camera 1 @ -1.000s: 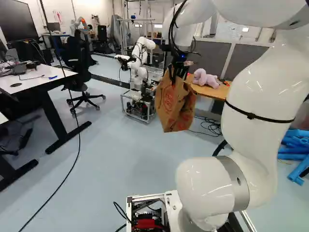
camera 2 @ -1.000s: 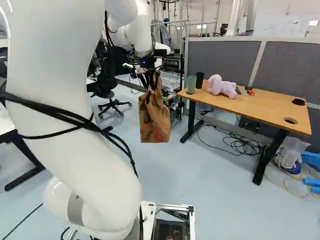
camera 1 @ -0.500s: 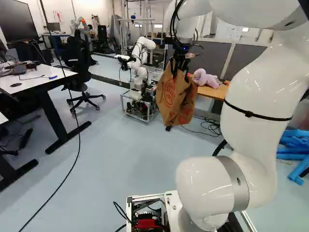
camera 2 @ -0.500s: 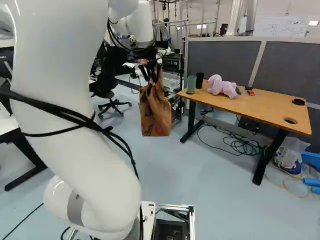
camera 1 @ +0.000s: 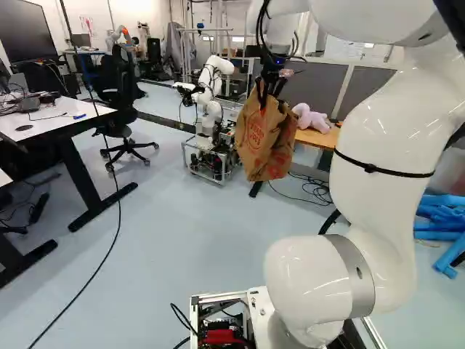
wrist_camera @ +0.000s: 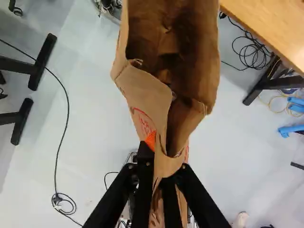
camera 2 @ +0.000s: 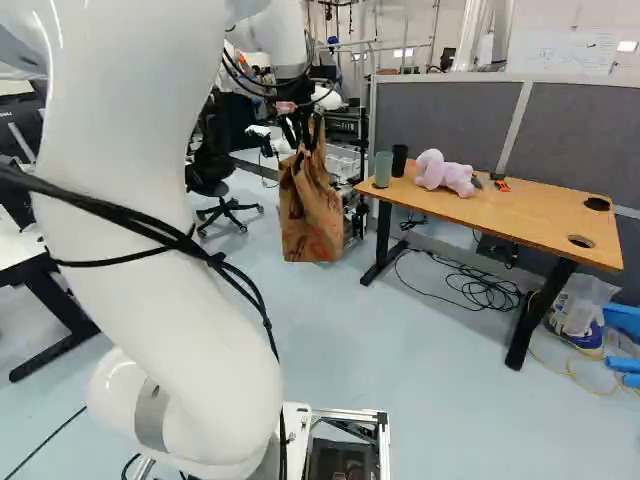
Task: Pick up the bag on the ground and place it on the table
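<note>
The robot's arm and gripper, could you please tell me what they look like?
The arm has rounded white segments, a grey band, a black strap and black cables. The gripper is black, with slim jaws and an orange pad.

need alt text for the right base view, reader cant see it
A white robot arm holds a brown paper bag by its top in its tool, above the floor. At the view's right, a wooden table before a grey partition holds a green cup, a black cup and a pink plush toy.
</note>
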Available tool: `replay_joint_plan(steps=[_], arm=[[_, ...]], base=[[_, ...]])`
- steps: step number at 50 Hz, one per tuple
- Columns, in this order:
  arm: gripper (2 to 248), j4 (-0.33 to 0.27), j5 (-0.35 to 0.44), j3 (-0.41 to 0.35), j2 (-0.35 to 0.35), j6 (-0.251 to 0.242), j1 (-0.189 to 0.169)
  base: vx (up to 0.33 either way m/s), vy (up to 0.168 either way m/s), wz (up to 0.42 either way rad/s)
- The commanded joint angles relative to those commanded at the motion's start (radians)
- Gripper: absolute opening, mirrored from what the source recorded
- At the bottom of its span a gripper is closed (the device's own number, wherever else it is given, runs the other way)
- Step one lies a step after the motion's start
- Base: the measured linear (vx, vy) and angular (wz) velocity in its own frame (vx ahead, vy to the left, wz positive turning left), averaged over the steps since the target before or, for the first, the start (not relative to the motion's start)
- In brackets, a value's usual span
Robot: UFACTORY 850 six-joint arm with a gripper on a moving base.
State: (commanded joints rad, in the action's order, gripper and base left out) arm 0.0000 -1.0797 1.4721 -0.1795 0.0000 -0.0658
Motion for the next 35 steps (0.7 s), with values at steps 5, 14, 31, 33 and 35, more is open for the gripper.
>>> replay_joint_plan(steps=[5, 14, 31, 33, 35], arm=[[24, 0.0, -0.015, 0.023, -0.007, 0.0, 0.001], [24, 0.0, -0.042, 0.066, -0.02, 0.0, 0.002], [24, 0.0, -0.094, 0.144, -0.042, 0.0, 0.005], [24, 0.0, -0.1, 0.152, -0.044, 0.0, 0.005], [24, 0.0, -0.106, 0.161, -0.046, 0.0, 0.005]], base=[[0.0, 0.0, 0.0], [0.0, 0.0, 0.0], [0.0, 0.0, 0.0], [0.0, 0.0, 0.0], [0.0, 0.0, 0.0]])
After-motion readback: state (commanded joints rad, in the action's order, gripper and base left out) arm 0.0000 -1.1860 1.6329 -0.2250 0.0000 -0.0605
